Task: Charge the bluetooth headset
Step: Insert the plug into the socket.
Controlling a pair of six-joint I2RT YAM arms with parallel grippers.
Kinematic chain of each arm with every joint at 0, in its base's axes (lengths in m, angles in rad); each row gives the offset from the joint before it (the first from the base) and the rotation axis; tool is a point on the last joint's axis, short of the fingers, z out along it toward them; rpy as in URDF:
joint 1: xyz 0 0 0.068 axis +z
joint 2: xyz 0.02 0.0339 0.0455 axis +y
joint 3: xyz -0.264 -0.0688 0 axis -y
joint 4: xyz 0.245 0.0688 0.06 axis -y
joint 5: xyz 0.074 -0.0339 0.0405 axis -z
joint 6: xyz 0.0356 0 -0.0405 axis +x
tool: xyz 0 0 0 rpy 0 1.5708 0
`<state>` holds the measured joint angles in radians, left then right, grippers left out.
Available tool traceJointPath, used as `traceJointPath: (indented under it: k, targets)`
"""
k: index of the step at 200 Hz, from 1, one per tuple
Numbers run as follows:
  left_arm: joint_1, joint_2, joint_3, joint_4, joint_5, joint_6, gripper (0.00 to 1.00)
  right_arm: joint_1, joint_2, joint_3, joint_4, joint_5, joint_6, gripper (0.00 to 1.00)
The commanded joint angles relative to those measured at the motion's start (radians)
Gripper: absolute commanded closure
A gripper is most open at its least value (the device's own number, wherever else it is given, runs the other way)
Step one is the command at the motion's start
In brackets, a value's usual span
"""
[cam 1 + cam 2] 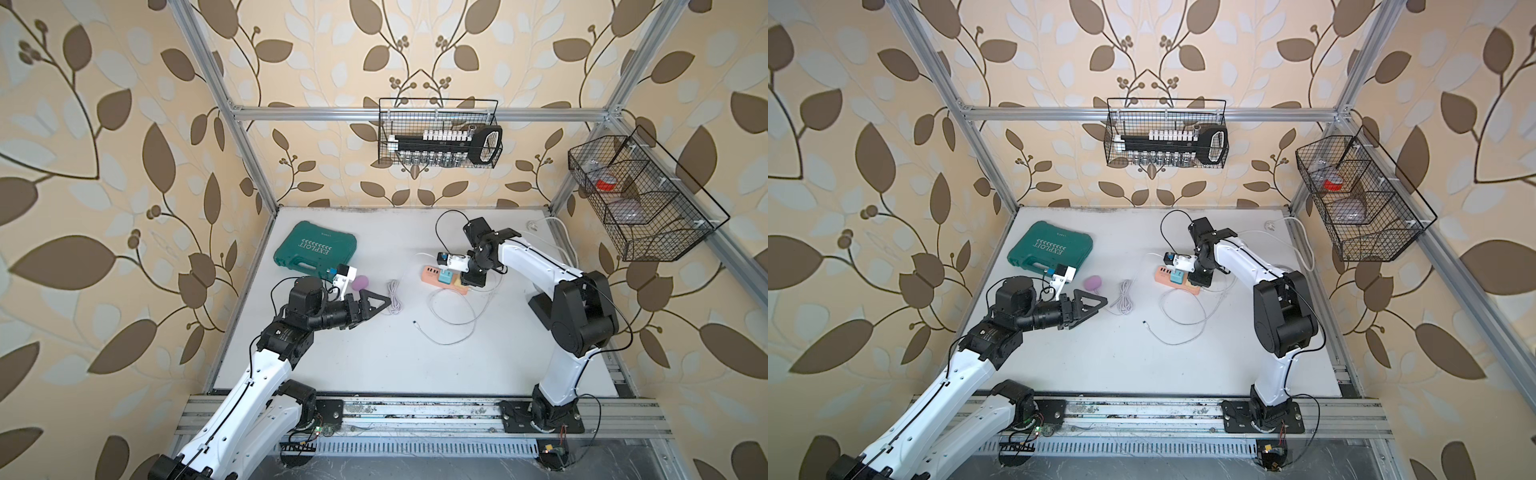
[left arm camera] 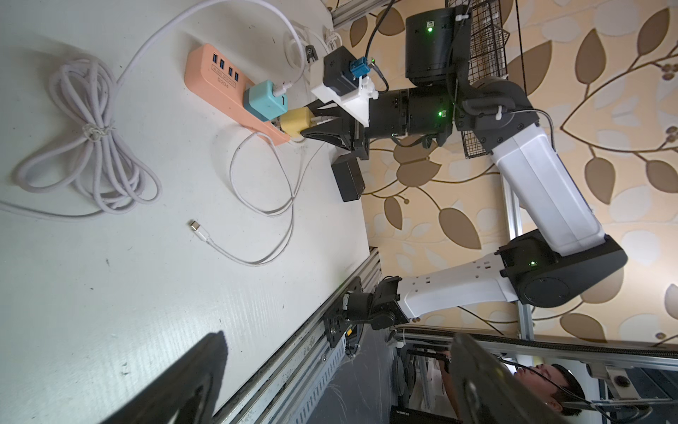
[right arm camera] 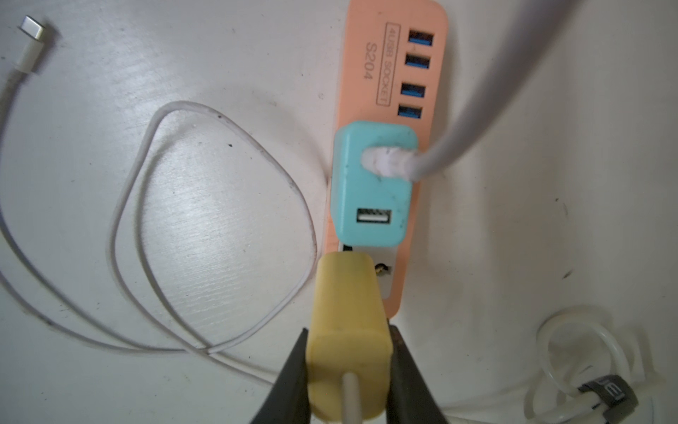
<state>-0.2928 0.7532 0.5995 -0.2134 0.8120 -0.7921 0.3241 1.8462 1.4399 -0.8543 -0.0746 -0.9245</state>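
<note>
Right gripper: we see the right gripper pinching a yellow plastic charger block by its sides, with black fingers pressed against it.
Yellow charger: its far end meets the socket face of the long orange plastic power strip, just beside a teal square charger plugged into that strip. We cannot tell whether its prongs are seated.
White cable: a thin white cable leaves the back of the yellow block and loops over the white table. Its silver plug end lies free on the table, well apart from the headset.
Left gripper: we find the left gripper with its jaws spread wide and nothing between them, hanging above the table.
Headset: the small purple egg-shaped bluetooth headset lies on the table in both top views, near the left gripper, between a green plastic tool case and a tied bundle of lilac cable.
Lilac cable: one thick strand runs from the bundle to the teal charger.
Headset and cables: we see neither cable touching it.
</note>
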Motion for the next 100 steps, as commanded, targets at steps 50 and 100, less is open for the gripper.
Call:
traceJointPath:
  k: [50,100]
  targets:
    - [0.009,0.006,-0.003,0.040,0.030,0.005,0.03,-0.013,-0.010,0.014,0.005,-0.014,-0.010,0.81]
    - [0.008,0.073,0.043,-0.063,0.078,0.089,0.03,-0.009,0.017,0.010,0.002,-0.022,-0.013,0.81]
